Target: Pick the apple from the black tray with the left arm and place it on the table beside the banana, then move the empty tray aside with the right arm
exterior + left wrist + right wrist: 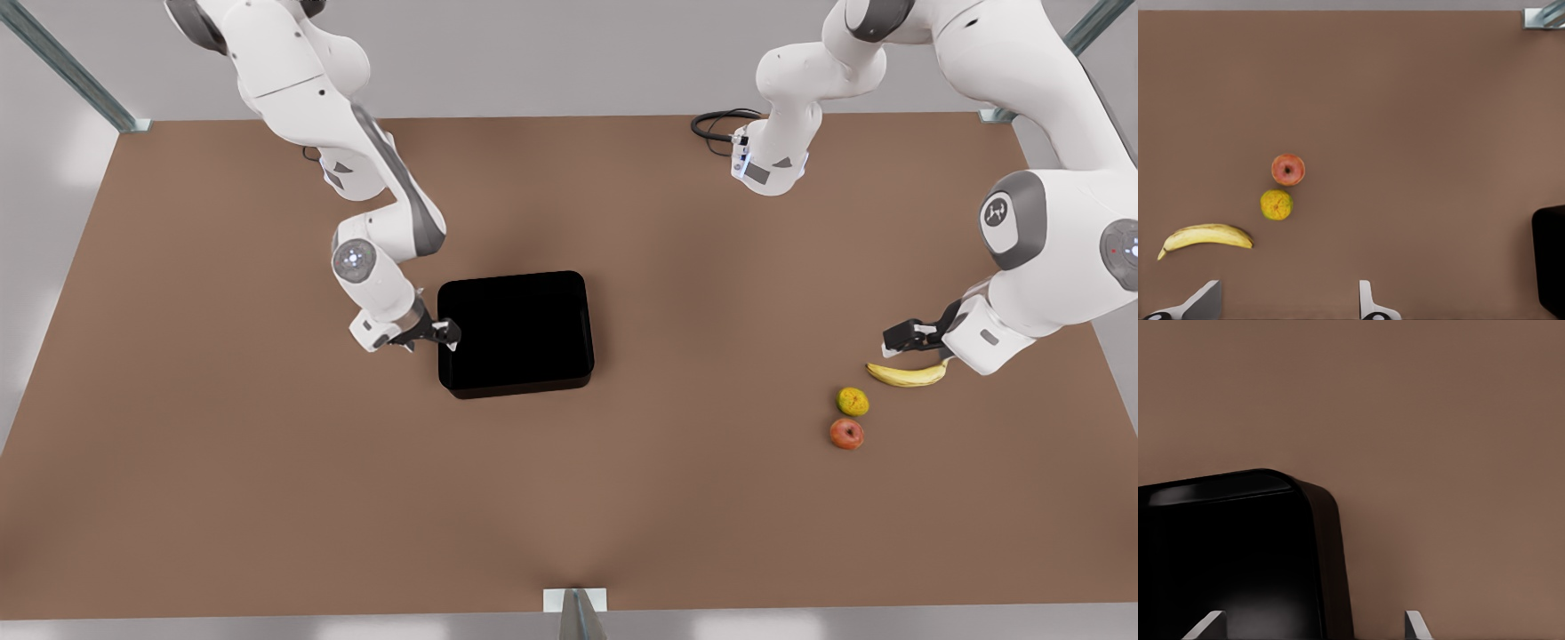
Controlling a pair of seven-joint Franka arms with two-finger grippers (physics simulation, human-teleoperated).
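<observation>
The apple [846, 434] [1288, 169] rests on the table [267, 462] at the front view's right, close to a yellow-green fruit [853, 402] [1277, 205] and the banana [907, 375] [1205, 237]. Above the banana's far side hovers my left gripper [902, 338] [1286, 307], open and holding nothing. The black tray [520, 380] [1331, 540] sits mid-table with nothing in it. My right gripper [444, 336] [1311, 627] is at the tray's side on the front view's left, open, its fingers straddling the low wall.
A black cable loop [716, 124] lies at the far edge by the left arm's base. Metal frame posts [575, 613] stand at the table's corners and front edge. A corner of the tray [1548, 260] shows in the left wrist view.
</observation>
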